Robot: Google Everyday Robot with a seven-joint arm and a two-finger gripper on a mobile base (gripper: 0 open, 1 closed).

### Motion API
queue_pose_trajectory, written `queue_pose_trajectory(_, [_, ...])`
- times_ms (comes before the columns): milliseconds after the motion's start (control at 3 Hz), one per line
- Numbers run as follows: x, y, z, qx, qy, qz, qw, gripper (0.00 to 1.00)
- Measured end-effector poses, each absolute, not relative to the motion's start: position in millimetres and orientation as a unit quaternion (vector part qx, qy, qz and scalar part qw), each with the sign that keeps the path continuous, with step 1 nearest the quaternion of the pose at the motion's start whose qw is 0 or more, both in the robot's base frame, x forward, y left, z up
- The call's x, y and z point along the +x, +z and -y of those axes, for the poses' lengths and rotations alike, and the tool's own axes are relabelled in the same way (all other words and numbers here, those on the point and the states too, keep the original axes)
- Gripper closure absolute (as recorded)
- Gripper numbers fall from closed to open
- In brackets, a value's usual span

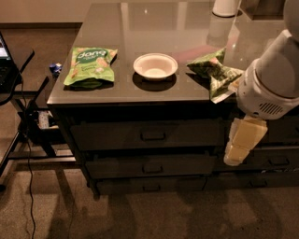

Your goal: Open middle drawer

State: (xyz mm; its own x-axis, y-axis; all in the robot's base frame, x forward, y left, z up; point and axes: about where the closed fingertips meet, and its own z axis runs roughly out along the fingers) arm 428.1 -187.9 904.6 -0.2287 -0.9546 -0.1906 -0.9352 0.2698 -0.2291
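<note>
The middle drawer [153, 167] is the second of three stacked dark drawer fronts under the grey counter [154, 95]. It is shut, with a small bar handle at its centre. A taller-fronted drawer [149, 135] lies above it and a thin one [150, 187] below. My gripper [235, 156] hangs cream-coloured from the white arm [271, 88]. It is in front of the cabinet, right of the drawer handles, above the counter's height, and holds nothing I can see.
On the counter are a green snack bag [88, 65], a white bowl [155, 66], a crumpled green bag [215, 70] by the right edge and a white cup base [225, 7]. A second drawer column [280, 161] is at the right. A black stand with cables [28, 126] is at the left.
</note>
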Motion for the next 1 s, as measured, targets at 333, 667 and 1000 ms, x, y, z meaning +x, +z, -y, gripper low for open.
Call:
queue_pose_trajectory(333, [428,905,188,-0.603,-0.033,-0.783,0.147,0.0])
queue_pose_trajectory(667, [421,887,186,-0.598,-0.023,-0.789,0.142,0.0])
queue_pose_trajectory(1000, [407,823,177,-0.577,0.0,-0.808,0.12,0.0])
